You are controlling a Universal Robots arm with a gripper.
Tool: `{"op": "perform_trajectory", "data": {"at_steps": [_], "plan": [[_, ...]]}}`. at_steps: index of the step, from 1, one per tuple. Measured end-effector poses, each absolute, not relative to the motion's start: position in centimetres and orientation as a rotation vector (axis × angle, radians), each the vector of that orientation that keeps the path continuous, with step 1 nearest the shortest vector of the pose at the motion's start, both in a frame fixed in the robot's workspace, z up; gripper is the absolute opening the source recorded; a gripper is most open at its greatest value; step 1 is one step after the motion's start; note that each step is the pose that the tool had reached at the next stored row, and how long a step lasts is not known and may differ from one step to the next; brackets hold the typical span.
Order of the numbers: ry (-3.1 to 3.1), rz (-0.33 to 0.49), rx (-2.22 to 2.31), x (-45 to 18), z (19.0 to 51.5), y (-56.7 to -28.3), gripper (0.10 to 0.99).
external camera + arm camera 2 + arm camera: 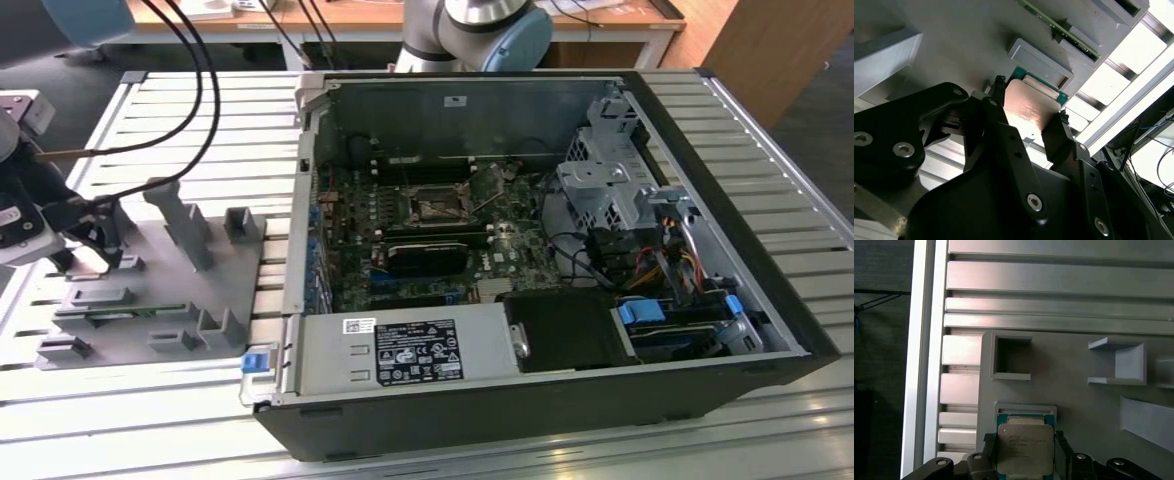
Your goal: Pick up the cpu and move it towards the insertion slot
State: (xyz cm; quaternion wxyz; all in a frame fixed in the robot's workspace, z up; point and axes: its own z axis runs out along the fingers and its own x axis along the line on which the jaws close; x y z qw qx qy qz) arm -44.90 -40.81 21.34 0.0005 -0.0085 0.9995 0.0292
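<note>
Cpu [1025, 450] is clamped at two opposite edges by gripper [1030, 99], in pocket of grey fixture [1079, 410]; w/ such thin grip it could be tilted & dropped.

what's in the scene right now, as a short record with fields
cpu: silvery top up, at its pocket in the grey fixture
end effector: closed on two opposite edges of the cpu
insertion slot: inside the open computer case, to the exterior view's right of the fixture
</note>
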Motion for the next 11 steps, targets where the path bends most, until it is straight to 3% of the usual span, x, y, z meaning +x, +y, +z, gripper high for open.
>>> {"op": "perform_trajectory", "data": {"at_steps": [11], "plan": [[3.139, 0.092, -0.027, -44.90, 21.90, -40.81, 0.541]]}}
